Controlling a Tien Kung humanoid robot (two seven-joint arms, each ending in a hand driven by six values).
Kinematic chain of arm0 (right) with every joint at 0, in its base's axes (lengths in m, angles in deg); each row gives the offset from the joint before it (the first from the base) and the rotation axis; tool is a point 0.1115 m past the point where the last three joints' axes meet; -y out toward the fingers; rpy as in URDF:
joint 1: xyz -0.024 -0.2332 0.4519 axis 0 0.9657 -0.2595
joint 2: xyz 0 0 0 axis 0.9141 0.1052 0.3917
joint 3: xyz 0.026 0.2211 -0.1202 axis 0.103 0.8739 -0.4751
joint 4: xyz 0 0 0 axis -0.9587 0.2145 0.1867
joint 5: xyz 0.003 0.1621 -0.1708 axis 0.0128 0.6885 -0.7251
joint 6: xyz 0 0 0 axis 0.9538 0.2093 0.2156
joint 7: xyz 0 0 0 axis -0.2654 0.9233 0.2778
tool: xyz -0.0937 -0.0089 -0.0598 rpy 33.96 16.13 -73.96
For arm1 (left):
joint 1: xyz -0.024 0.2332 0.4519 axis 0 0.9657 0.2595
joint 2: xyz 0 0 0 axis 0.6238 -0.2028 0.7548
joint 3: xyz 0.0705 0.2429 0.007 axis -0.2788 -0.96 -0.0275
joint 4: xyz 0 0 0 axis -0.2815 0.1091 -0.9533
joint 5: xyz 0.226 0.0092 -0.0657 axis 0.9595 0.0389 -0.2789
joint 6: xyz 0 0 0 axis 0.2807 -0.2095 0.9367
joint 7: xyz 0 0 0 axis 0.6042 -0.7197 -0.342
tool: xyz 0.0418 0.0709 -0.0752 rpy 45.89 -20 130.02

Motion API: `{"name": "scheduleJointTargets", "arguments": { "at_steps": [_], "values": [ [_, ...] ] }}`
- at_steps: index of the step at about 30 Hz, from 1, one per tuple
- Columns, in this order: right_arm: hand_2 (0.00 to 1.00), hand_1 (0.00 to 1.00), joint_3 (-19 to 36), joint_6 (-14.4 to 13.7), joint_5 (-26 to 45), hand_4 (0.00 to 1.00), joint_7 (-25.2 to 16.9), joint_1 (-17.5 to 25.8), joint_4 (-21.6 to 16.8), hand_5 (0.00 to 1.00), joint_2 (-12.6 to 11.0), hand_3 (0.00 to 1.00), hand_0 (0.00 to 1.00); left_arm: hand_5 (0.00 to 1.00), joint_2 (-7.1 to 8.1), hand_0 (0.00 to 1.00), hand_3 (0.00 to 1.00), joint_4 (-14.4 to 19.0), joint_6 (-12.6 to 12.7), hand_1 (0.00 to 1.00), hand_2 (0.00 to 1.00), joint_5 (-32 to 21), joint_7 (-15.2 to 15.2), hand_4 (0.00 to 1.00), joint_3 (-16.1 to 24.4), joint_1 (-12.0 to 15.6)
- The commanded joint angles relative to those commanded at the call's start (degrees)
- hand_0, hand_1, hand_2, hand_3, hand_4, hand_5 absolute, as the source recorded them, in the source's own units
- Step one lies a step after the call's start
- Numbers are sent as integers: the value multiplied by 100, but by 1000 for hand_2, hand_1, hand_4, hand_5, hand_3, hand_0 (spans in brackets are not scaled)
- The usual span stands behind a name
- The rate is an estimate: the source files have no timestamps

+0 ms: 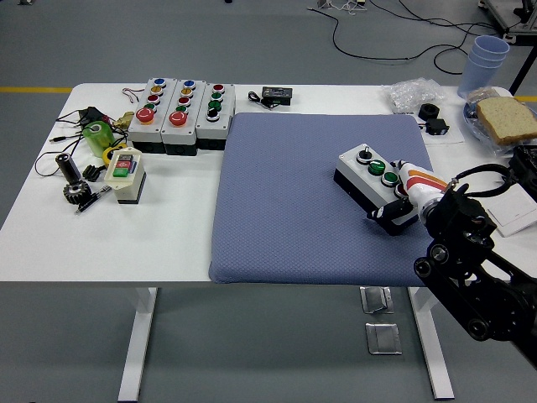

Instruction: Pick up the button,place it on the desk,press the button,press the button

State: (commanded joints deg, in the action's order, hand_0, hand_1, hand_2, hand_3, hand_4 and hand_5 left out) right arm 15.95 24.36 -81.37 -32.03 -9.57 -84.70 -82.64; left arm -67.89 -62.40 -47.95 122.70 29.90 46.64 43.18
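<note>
White table (pixel 168 235) carries a blue mat (pixel 294 201); on its right part sits the button box (pixel 369 178). Right hand (pixel 401 204) curls around the box's near right end.

I see my right hand (pixel 401 201) at the near end of the button box (pixel 375 189) on the blue mat (pixel 285 193), dark fingers (pixel 388 211) curled against its corner, covering the nearest button.
</note>
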Motion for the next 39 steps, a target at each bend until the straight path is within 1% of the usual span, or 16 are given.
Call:
{"name": "scheduleJointTargets", "arguments": {
  "at_steps": [2, 3, 8, 9, 11, 14, 15, 17, 19, 20, 21, 26, 27, 28, 36, 39],
  "values": [
    [740, 537, -17, 47, -8, 983, 0, 8, -5, 214, 0, 883, 502, 845, -3, 652, 547, 0, -3, 644, 638, -4, -5, 301, 6, 5],
    [655, 399, -24, 75, -22, 970, 0, 11, -6, 210, 0, 879, 313, 845, -3, 652, 547, 0, -5, 644, 638, -5, -6, 301, 5, 7],
    [655, 399, -56, 141, -153, 970, 0, 22, -23, 210, -19, 879, 313, 845, -2, 652, 547, 0, -13, 644, 638, 12, -6, 301, 17, 7],
    [547, 291, -74, 77, -73, 830, 0, 30, -37, 114, -38, 740, 215, 845, -3, 652, 546, 0, -15, 644, 638, 17, -5, 301, 22, 7],
    [547, 291, -87, 23, 12, 830, 0, 36, -47, 114, -52, 740, 215, 845, -3, 652, 546, 0, -16, 644, 638, 21, -3, 301, 26, 7],
    [547, 291, -116, -597, 276, 830, 0, 99, -108, 114, -142, 740, 215, 845, -1, 652, 546, 0, -22, 644, 638, 3, -2, 301, 28, 6],
    [472, 221, -117, -666, 309, 650, 0, 103, -112, 28, -152, 555, 161, 845, -1, 652, 545, 0, -23, 644, 638, 2, -3, 300, 29, 6],
    [472, 221, -149, -707, 414, 650, -32, 131, -169, 28, -257, 555, 161, 845, 1, 652, 545, 0, -22, 644, 638, 8, 1, 300, 39, 5],
    [472, 221, -238, -667, 442, 650, -252, 153, -252, 28, -395, 555, 161, 845, 2, 652, 545, 0, -21, 644, 638, 0, 1, 300, 40, 3],
    [472, 221, -312, -746, 361, 650, -367, 158, -308, 28, -475, 555, 161, 845, 4, 652, 545, 0, -18, 644, 638, 6, 1, 300, 48, -2],
    [414, 129, -371, -821, 284, 571, -505, 164, -363, 33, -552, 523, 90, 845, 4, 652, 546, 0, -15, 644, 638, 11, -1, 300, 54, -4],
    [414, 129, -532, -1221, 39, 571, -1204, 149, -516, 33, -779, 523, 90, 845, 6, 652, 546, 0, -2, 644, 638, 12, -9, 300, 66, -8],
    [362, 89, -552, -1285, 24, 548, -1327, 143, -536, 47, -804, 515, 71, 845, 7, 652, 546, 0, -1, 643, 638, 12, -10, 300, 66, -9],
    [362, 89, -570, -1315, 29, 548, -1443, 134, -552, 47, -828, 515, 71, 845, 7, 652, 546, 0, 0, 643, 638, 14, -10, 300, 66, -9],
    [347, 69, -1046, -1118, 302, 556, -3046, -148, -551, 50, -1107, 518, 77, 846, 10, 652, 546, 0, 2, 643, 638, 8, -7, 300, 62, -23],
    [348, 63, -1275, -1017, 274, 577, -3448, -277, -499, 64, -1162, 521, 101, 846, 9, 651, 546, 0, 5, 642, 638, 7, -8, 300, 64, -22]
  ]
}}
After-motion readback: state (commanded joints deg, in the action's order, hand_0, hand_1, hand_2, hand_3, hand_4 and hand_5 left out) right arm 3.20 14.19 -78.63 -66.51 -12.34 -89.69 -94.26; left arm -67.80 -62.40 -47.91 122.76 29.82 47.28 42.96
